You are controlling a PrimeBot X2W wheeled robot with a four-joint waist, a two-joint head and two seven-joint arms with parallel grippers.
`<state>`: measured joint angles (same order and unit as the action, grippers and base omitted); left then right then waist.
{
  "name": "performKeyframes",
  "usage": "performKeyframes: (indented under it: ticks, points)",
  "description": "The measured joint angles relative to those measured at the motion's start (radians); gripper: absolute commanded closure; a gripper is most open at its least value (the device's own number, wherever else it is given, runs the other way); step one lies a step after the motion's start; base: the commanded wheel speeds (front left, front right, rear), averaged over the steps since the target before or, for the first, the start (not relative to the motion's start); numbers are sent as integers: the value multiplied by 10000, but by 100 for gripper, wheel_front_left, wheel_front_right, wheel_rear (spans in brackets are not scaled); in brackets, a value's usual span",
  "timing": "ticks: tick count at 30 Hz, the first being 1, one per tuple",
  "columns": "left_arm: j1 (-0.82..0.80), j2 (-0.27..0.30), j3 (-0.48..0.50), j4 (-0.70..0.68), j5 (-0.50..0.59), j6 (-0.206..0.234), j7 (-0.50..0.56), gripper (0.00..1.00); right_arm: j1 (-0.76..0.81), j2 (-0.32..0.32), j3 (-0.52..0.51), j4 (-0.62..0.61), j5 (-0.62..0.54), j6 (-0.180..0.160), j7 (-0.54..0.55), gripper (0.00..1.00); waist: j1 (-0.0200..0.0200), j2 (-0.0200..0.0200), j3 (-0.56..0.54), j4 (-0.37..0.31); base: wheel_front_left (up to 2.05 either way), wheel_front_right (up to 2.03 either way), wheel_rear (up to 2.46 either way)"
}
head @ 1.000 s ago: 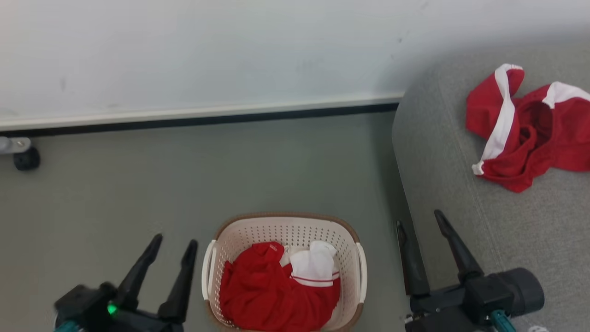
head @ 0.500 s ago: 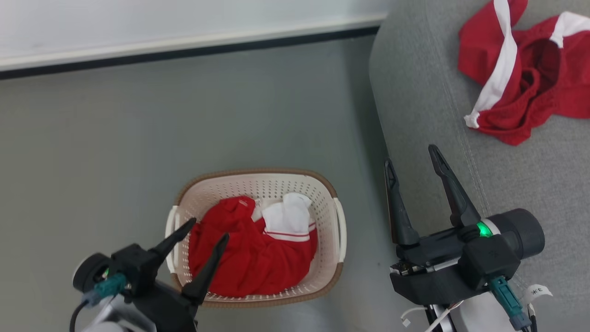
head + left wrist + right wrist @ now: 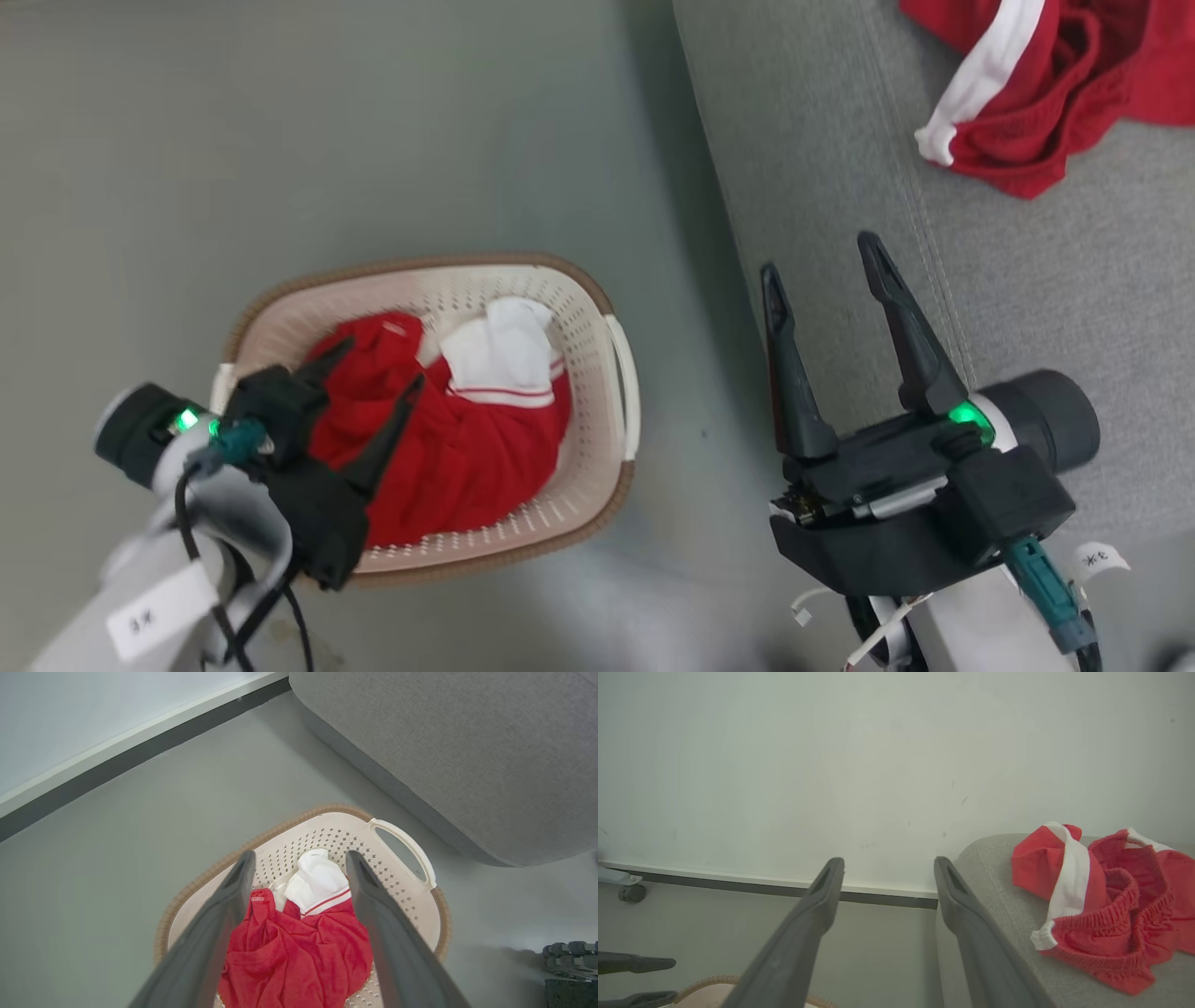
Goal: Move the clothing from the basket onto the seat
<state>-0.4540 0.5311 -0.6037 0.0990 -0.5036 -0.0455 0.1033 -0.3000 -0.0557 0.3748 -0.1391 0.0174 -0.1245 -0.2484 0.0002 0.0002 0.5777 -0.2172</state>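
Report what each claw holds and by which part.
Nothing is held. The left claw is open above the red garment in the basket; the right claw is open near the seat.

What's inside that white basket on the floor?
A crumpled red garment with a white panel and striped trim lies in the basket, with the open left gripper over it. The cloth covers most of the basket's bottom, so anything underneath cannot be seen.

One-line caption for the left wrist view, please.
Open left end effector poised over the red garment in the basket, with the grey seat beyond.
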Motion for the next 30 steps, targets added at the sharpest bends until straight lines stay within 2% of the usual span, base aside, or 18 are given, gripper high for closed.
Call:
performKeyframes:
  ticks: [7,13,17,25,30]
  points:
    - [-816,353,-21,849,301,-73,755,0,-461,8,293,-257,782,0,-8,0,0,1,1008,-515,0,0,0]
    - [-1344,362,29,1461,359,-59,1275,0,-480,10,453,-257,1346,0,-12,0,0,0,1621,-1052,0,0,0]
    - [-1409,686,174,1975,353,27,1699,0,-494,21,675,-276,1699,0,-13,0,-1,-1,1931,-1394,0,0,0]
    - [-1922,759,186,2332,330,73,2328,0,-481,33,846,-512,1818,0,-82,0,-1,-1,2547,-1867,0,0,0]
    - [-2122,926,4,2646,679,132,2872,0,-560,40,1281,-566,2019,0,-82,0,-1,0,2965,-2073,0,0,0]
